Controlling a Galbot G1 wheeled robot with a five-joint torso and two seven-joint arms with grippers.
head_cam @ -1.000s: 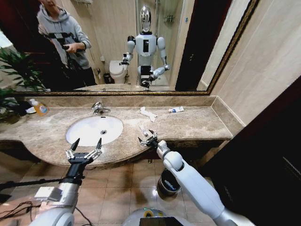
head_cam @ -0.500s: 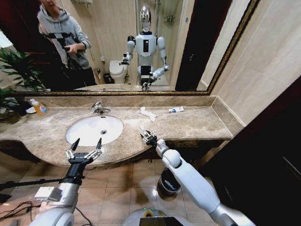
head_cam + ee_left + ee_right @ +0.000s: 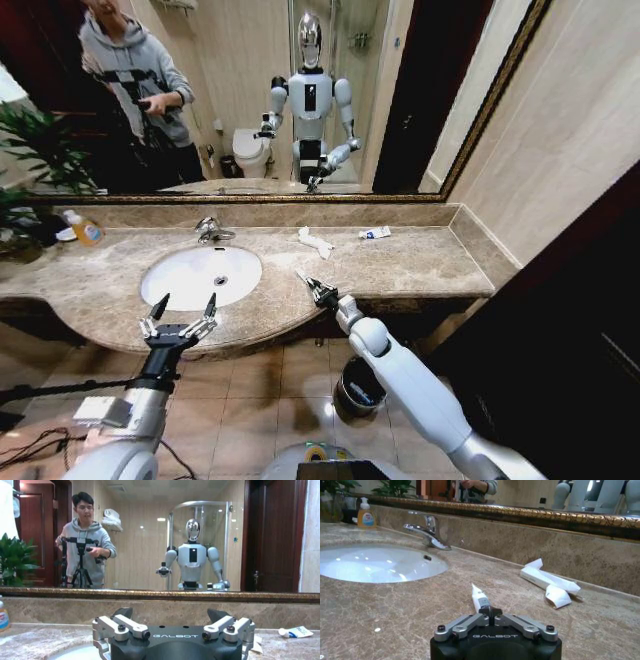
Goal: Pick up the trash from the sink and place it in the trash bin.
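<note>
The right gripper sits low over the marble countertop, at about four o'clock from the sink. Its fingers are pressed together on the near end of a small white tube with dark print, which lies flat on the stone and points away toward the backsplash. In the right wrist view the finger tips meet in a single point at the tube's tail.

At one o'clock from the gripper, close to the backsplash, lies a crumpled white paper wrapper, and farther toward three o'clock from that lies a white tube with blue marks. The chrome faucet stands at twelve o'clock of the basin. A soap bottle with amber liquid stands at ten o'clock from the sink.

The left gripper hovers at the counter's front edge, at six o'clock from the basin, its fingers spread wide and holding nothing.

The trash bin stands on the tiled floor under the right arm.
</note>
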